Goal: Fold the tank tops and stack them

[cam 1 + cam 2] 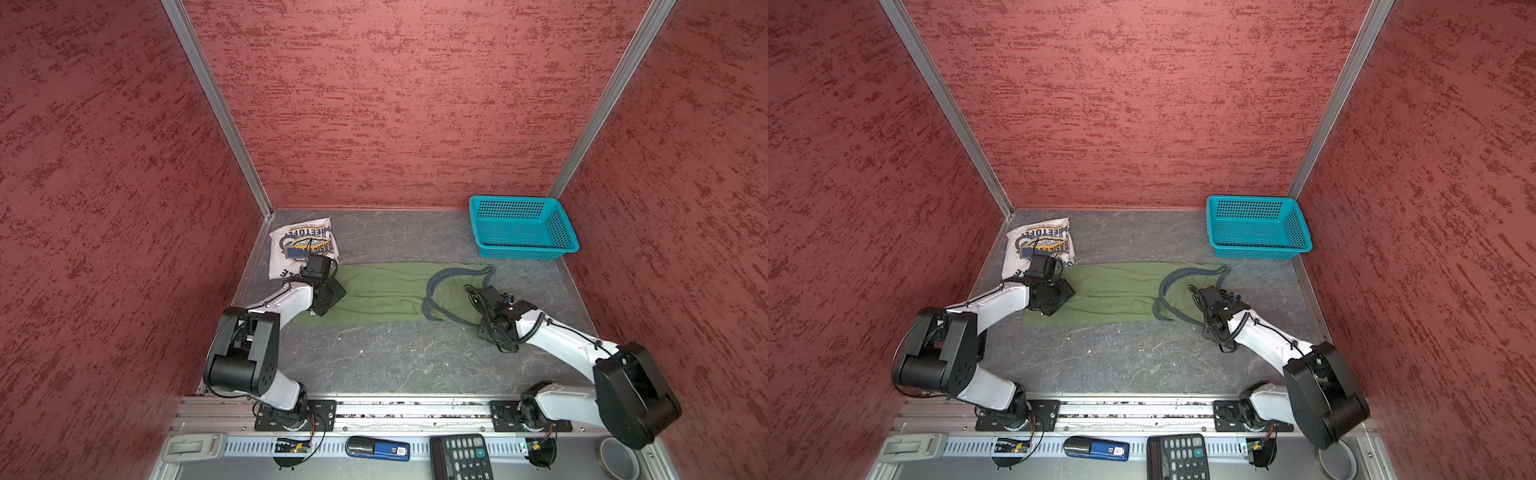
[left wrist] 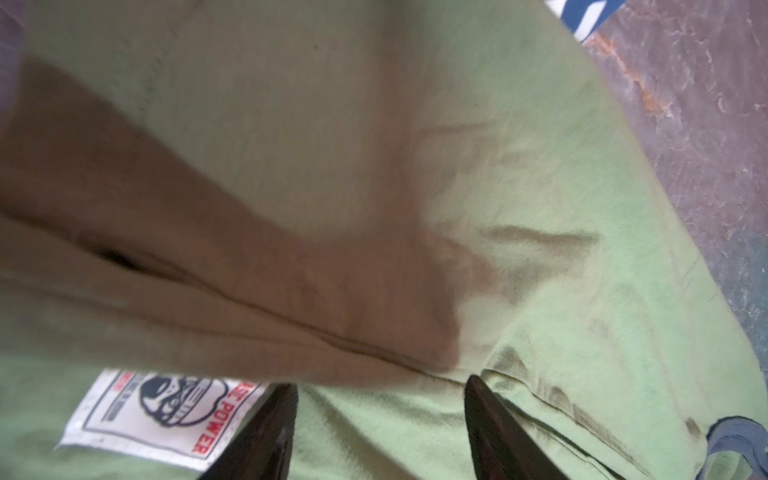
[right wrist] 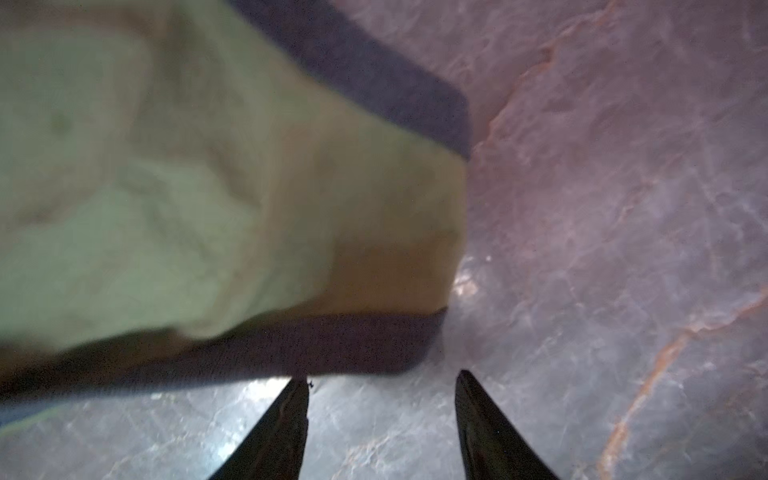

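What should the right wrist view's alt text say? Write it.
Two dark jaws stand open and empty over the grey table, one tip at the grey trim of the green top, which fills the upper left. The picture is blurred.

Spread tank top (image 1: 382, 291) flat on desk (image 1: 395, 357), long axis left to right.
Folded tank top (image 1: 291, 241): just behind its left end.
Basket (image 1: 523, 249): behind its right end, close by.
Left claw (image 2: 380, 388): over its left end.
Right claw (image 3: 382, 376): just off its right end, over bare desk.
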